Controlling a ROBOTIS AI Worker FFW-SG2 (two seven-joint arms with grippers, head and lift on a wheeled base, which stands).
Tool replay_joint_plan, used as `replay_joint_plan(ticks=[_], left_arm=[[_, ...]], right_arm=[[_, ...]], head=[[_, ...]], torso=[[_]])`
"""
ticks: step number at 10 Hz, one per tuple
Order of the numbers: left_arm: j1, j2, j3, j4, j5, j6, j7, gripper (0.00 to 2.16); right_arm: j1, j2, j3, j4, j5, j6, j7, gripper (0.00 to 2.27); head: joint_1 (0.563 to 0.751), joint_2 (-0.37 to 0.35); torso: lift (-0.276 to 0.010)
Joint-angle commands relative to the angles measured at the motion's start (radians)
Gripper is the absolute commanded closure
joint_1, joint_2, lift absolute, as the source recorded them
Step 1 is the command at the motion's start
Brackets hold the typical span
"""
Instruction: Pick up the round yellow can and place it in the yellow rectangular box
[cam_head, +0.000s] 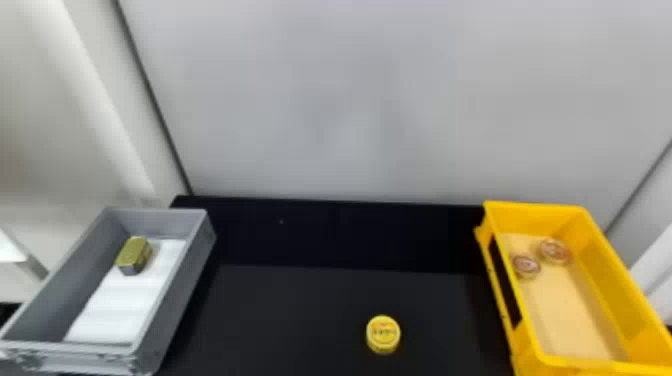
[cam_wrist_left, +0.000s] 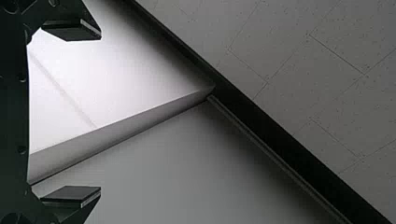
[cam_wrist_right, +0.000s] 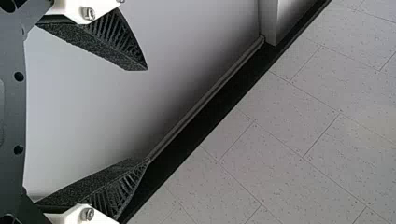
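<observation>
The round yellow can (cam_head: 383, 334) stands on the black table near the front, a little right of the middle in the head view. To its right is the yellow rectangular box (cam_head: 621, 300), holding two small round items with reddish lids (cam_head: 526, 266). In the left wrist view my left gripper (cam_wrist_left: 100, 113) is open, its two fingers wide apart with nothing between them. My right gripper (cam_wrist_right: 148, 115) is likewise open in the right wrist view, with bare space between its ribbed fingers. Both point at wall and floor or ceiling tiles, away from the can.
A grey box (cam_head: 172, 310) stands at the left of the black table (cam_head: 300, 300), with a white sheet inside and a small olive-gold tin (cam_head: 134, 255) near its far end. Behind the table rises a pale grey wall (cam_head: 340, 100).
</observation>
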Motion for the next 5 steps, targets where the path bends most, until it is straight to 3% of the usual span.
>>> replay_joint_plan(ticks=[1, 5], left_arm=[[-0.002, 0.001, 0.000, 0.000, 0.001, 0.000, 0.000, 0.11], [-0.005, 0.001, -0.007, 0.000, 0.001, 0.006, 0.000, 0.11]], right_arm=[[0.002, 0.000, 0.000, 0.000, 0.000, 0.000, -0.001, 0.09], [0.011, 0.000, -0.003, -0.005, 0.000, 0.009, 0.001, 0.09]], head=[[0.663, 0.054], [0.663, 0.054]], torso=[[-0.010], [-0.010]])
